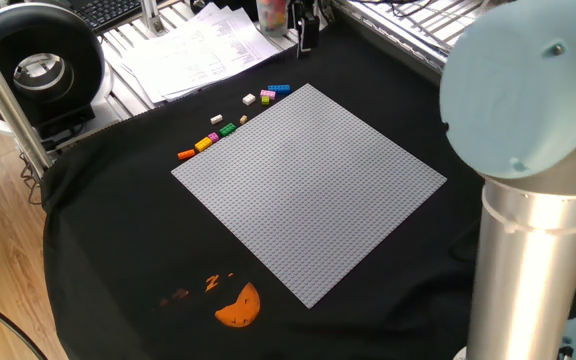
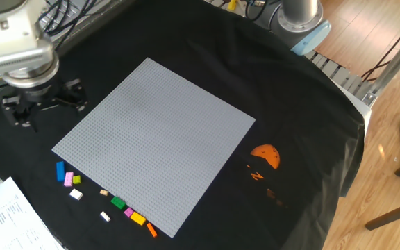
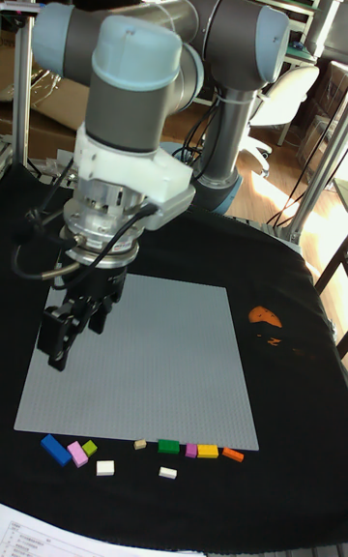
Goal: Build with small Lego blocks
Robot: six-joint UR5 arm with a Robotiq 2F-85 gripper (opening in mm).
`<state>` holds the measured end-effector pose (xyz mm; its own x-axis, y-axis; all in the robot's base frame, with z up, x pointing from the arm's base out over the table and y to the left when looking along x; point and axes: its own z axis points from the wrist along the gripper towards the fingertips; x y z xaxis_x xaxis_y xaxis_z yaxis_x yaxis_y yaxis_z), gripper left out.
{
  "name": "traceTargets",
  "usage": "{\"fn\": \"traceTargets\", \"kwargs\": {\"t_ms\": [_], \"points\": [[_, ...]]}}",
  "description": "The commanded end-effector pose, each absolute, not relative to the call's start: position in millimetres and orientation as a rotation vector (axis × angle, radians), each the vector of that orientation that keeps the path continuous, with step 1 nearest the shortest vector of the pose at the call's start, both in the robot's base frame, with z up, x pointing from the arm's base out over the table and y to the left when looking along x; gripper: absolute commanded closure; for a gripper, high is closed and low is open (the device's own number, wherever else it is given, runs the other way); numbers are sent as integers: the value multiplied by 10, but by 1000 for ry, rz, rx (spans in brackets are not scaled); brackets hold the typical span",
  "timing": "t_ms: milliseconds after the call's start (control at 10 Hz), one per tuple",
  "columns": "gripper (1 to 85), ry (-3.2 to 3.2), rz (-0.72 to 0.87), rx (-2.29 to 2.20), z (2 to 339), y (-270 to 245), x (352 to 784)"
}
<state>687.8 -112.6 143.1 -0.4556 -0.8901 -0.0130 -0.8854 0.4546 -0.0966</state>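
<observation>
The small Lego blocks lie in a loose row on the black cloth along one edge of the grey baseplate (image 1: 308, 190). The row runs from a blue block (image 1: 279, 88) to an orange block (image 1: 185, 154). In the other fixed view it runs from the blue block (image 2: 60, 171) past a green block (image 2: 118, 203) to the orange block (image 2: 151, 230). My gripper (image 2: 46, 110) hangs open and empty over the cloth beside the baseplate's (image 2: 158, 139) far corner, away from the blocks. The gripper (image 3: 73, 327) shows above the plate's left edge in the tall view, and at the top in one fixed view (image 1: 306, 30).
An orange half-round print (image 1: 238, 305) marks the cloth near the front. Paper sheets (image 1: 193, 50) and a black round device (image 1: 38, 65) lie beyond the blocks. Metal rails (image 1: 408, 40) run along the back. My arm's large elbow (image 1: 528, 100) fills the right side.
</observation>
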Motion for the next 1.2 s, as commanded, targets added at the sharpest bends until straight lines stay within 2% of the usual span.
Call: {"fn": "traceTargets", "kwargs": {"t_ms": [0, 300, 400, 500, 900, 1100], "points": [[103, 2634, -149, -1561, 1220, -1261, 6971], [103, 2621, -150, -1542, 1226, -1247, 7010], [90, 2613, -139, -1539, 1227, -1219, 7022], [20, 2570, -118, -1553, 1234, -1145, 7073], [7, 2660, -83, -1488, 1216, -1159, 6943], [10, 2551, -203, -1662, 1235, -1315, 7049]]}}
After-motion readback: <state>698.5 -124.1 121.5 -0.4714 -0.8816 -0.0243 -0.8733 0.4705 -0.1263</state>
